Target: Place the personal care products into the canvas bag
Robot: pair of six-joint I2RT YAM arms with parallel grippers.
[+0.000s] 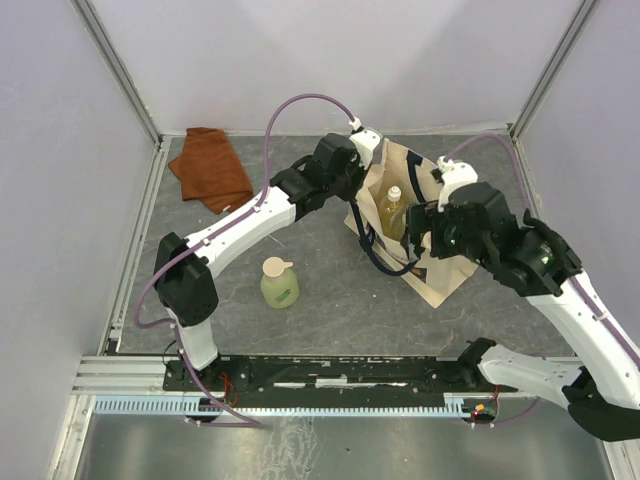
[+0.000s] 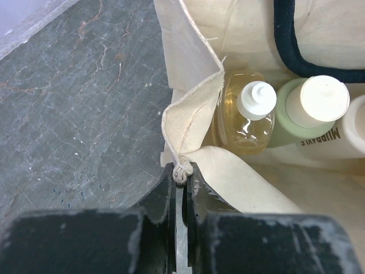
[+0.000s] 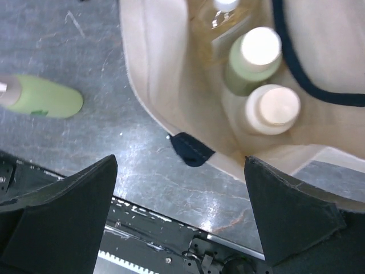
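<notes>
The canvas bag (image 1: 432,270) stands open right of centre. My left gripper (image 1: 368,172) is shut on its cream rim (image 2: 181,171) and holds the mouth open. Inside stand the amber bottle (image 2: 245,114), a pale green cream-capped bottle (image 2: 311,108) and the cream-white bottle (image 2: 353,134); the three also show in the right wrist view, amber (image 3: 219,17), green (image 3: 254,54), cream-white (image 3: 271,108). My right gripper (image 3: 179,188) is open and empty above the bag's near rim (image 1: 425,225). The pale green bottle with the spout cap (image 1: 280,283) stands on the table left of the bag, also in the right wrist view (image 3: 43,97).
A rust-brown folded cloth (image 1: 210,168) lies at the back left. The bag's navy handle (image 2: 291,45) loops over the opening. A metal rail (image 1: 320,370) runs along the table's near edge. Grey walls close the back and both sides.
</notes>
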